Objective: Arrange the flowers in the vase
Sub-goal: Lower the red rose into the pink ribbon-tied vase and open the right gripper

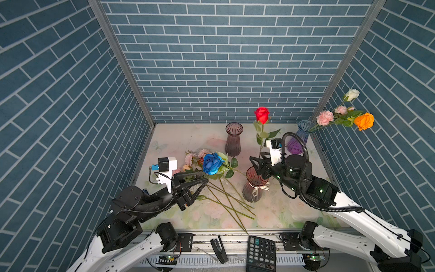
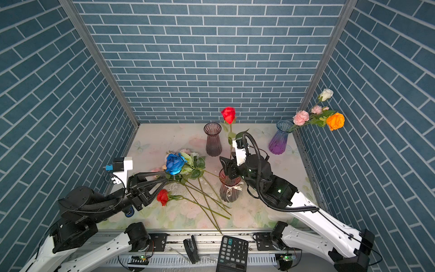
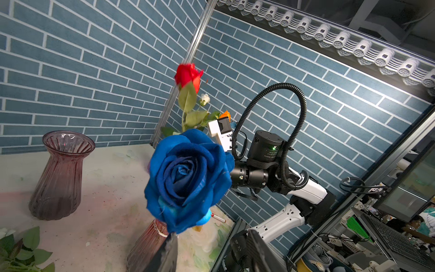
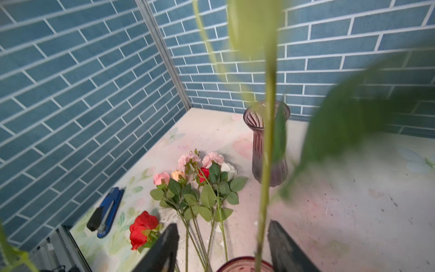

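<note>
Right pincer (image 4: 222, 225) apart around red rose (image 1: 261, 114) stem in vase (image 1: 255, 191): retract clear of leaves. Left pincer (image 1: 206, 180) part open beside blue rose (image 1: 211, 163).

Black calculator (image 1: 260, 253) and black stapler (image 1: 219, 249) on front rail (image 1: 235, 238); blue stapler (image 4: 106, 212) on floral tabletop (image 4: 353, 212).

Loose flowers (image 4: 200, 193) left of near vase (image 1: 253, 192), one rose (image 1: 261, 114) standing in it, another vase (image 1: 233, 141) behind

3 vases (image 1: 233, 139), 2 staplers (image 1: 219, 249), 1 calculator (image 1: 260, 253), 1 blue rose (image 1: 213, 163)
</note>
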`<state>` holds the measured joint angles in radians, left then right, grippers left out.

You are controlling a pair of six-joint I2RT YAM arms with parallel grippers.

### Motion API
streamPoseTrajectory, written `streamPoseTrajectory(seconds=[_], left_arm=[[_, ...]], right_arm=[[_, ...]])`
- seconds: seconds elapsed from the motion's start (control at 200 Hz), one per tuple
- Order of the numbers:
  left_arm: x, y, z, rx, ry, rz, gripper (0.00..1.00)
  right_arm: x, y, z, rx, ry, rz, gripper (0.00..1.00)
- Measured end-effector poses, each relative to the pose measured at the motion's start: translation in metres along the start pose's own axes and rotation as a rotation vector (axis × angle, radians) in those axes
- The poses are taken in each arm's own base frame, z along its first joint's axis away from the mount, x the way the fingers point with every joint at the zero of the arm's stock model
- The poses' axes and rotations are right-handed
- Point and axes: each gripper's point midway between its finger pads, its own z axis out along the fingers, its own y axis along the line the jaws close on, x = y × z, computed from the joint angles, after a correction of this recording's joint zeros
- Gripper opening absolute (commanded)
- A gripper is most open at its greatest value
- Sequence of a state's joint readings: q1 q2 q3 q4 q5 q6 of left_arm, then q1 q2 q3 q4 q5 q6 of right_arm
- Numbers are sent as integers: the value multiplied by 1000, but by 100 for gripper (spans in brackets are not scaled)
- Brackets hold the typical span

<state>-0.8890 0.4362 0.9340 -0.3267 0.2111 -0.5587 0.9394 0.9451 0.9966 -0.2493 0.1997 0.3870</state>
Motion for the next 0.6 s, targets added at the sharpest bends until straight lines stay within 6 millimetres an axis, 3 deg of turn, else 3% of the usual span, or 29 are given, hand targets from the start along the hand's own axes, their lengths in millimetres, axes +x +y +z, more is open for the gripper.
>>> streamPoseTrajectory(seconds=[0.2, 0.41, 0.6], left_arm=[[5, 19, -5, -92, -4, -24, 48], [19, 51, -11, -243, 1, -61, 48], [43, 76, 0, -335, 65, -98, 48]], right_arm=[[-8, -4, -16, 21, 19, -26, 71], [-28, -15, -58, 54, -30, -46, 69], [-27, -39, -91, 141, -56, -42, 65]])
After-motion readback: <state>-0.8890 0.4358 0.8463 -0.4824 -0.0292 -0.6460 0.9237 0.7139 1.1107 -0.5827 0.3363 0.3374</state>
